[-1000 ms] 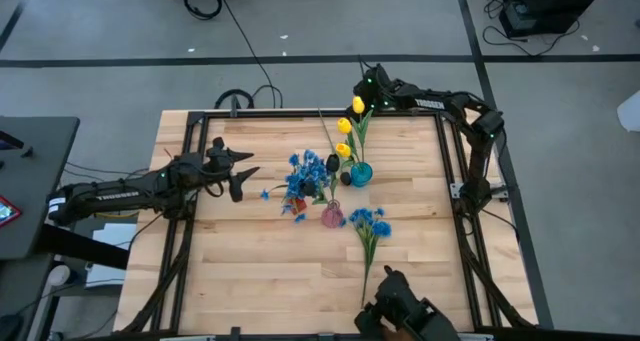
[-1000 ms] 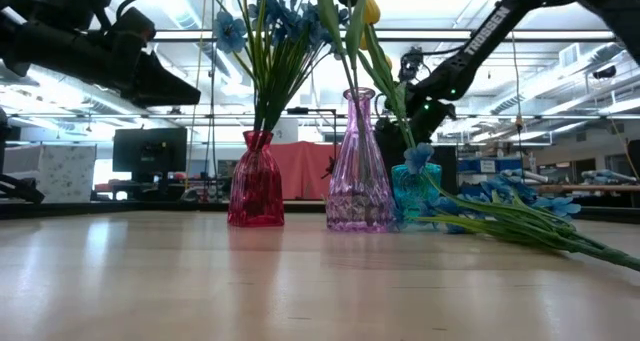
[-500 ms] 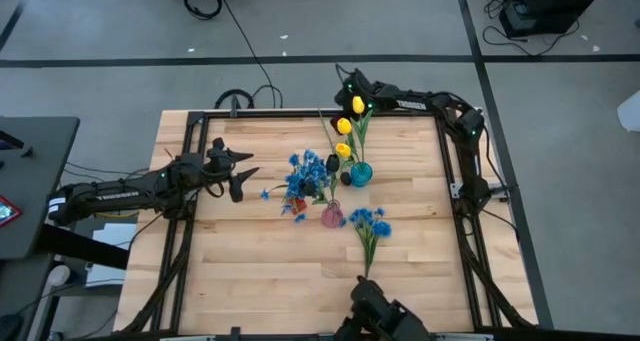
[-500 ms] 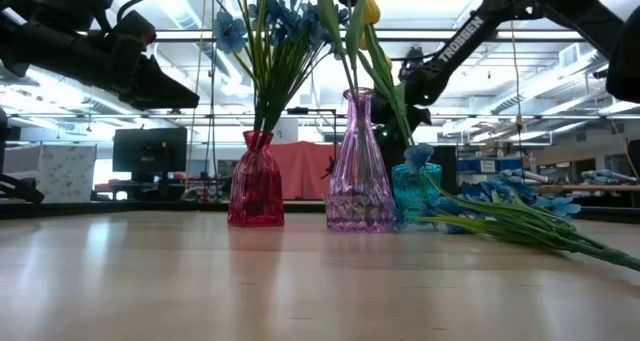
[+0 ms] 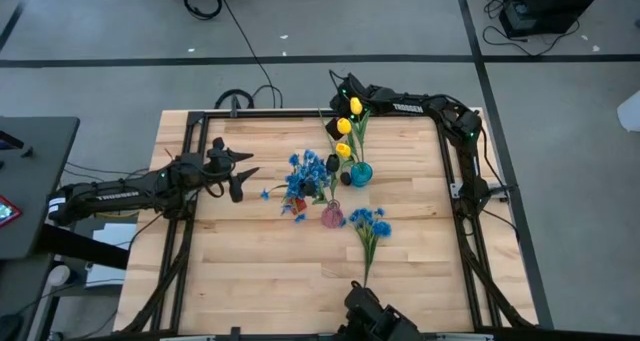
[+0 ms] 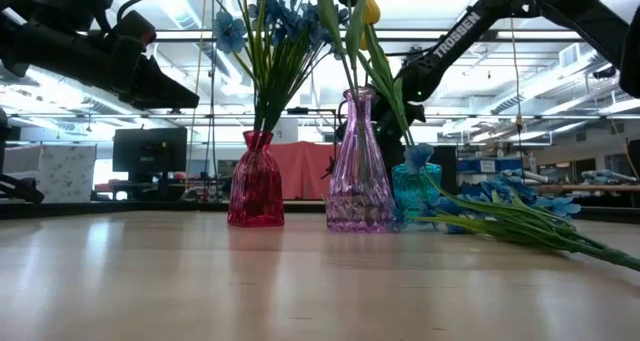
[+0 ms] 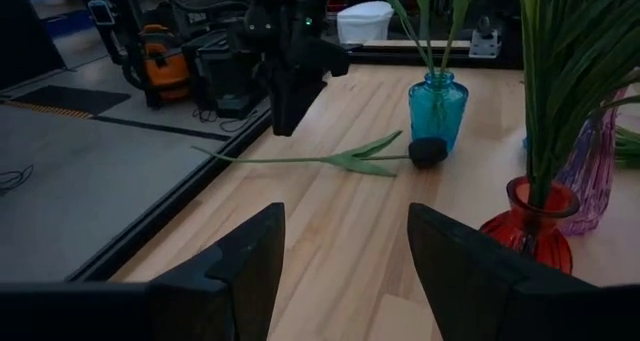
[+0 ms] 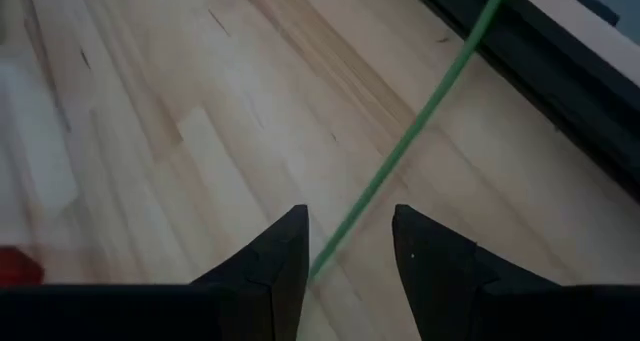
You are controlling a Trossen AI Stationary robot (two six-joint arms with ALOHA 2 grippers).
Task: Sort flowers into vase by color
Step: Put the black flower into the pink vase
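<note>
My left pincer (image 5: 243, 173) hovers parted at my left; my right pincer (image 8: 348, 243) points down, fingers apart.

The surface (image 5: 260, 261) is pale wood planks with a smooth, faintly glossy finish. The red vase (image 6: 256, 181), purple vase (image 6: 359, 166) and blue vase (image 7: 437, 109) look like glossy ribbed glass. The fingers (image 7: 246, 266) are matt dark plastic.
</note>
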